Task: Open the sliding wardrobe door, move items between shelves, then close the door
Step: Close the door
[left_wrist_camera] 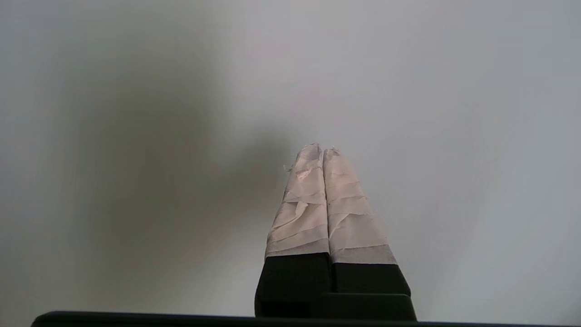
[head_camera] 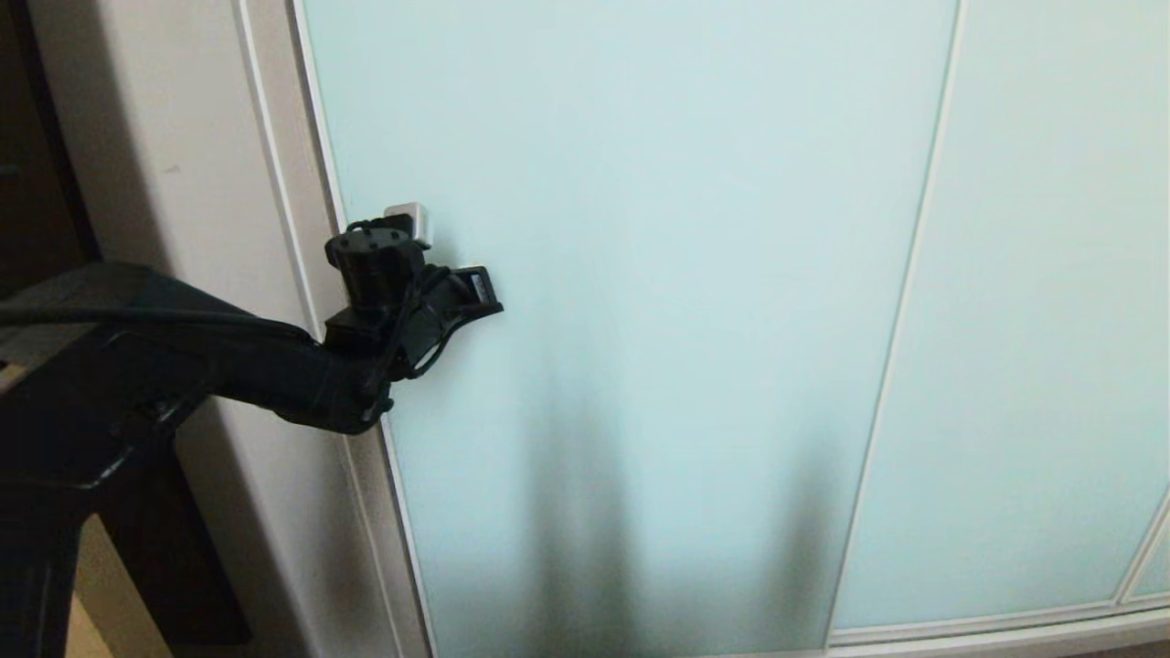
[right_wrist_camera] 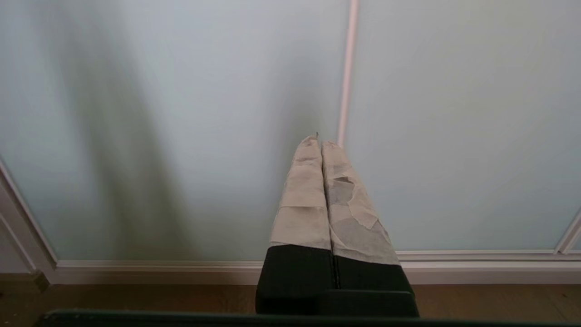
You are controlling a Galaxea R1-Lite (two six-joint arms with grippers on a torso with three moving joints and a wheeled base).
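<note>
Frosted aqua wardrobe door (head_camera: 640, 320) fills the head view, pulled fully across so shelves and anything stored behind it stay hidden. Left claw (left_wrist_camera: 323, 152), its taped fingers (left_wrist_camera: 304, 204) pressed together and holding nothing, points at the glass near the door's left frame. Right claw (right_wrist_camera: 320, 143), likewise closed and empty, faces the lower panels above the floor (right_wrist_camera: 136, 295).

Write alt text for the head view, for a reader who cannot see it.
The robot's left gripper reaches up against the left edge of the closed sliding wardrobe door, a frosted pale aqua glass panel. A white side panel stands left of it, a second glass panel to its right.
</note>
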